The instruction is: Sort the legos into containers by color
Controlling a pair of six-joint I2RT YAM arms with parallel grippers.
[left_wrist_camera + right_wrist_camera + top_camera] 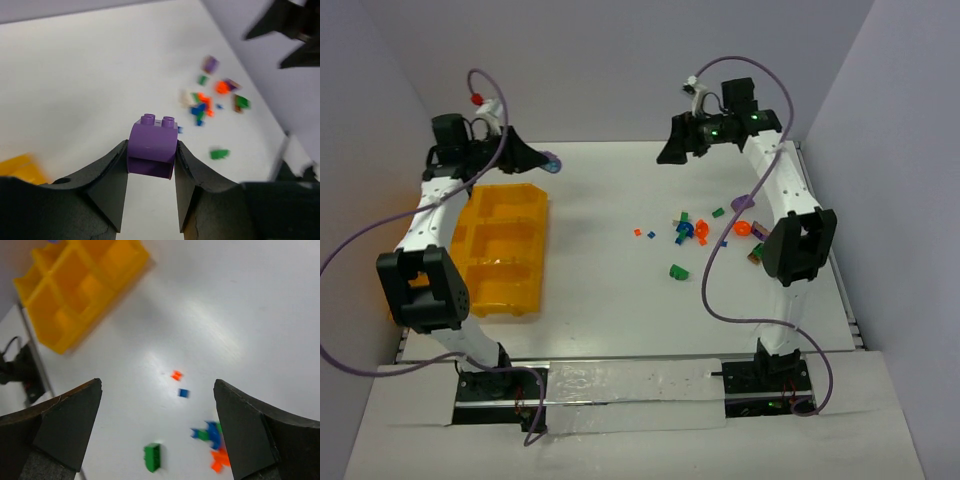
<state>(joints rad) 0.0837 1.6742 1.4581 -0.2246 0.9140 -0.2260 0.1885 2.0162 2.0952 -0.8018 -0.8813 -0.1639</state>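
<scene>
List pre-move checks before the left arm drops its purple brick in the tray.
1. purple brick clamped in left gripper: ok.
2. Brick above yellow tray: not ok; bare table lies under it, tray off to one side.
3. Which bin takes purple: cannot tell.
4. right gripper open and empty: ok.
5. Right gripper away from the tray: ok.

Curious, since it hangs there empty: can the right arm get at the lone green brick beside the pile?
Probably yes. The right tool is open and empty, the green brick lies alone on bare table, and nothing stands between them.
</scene>
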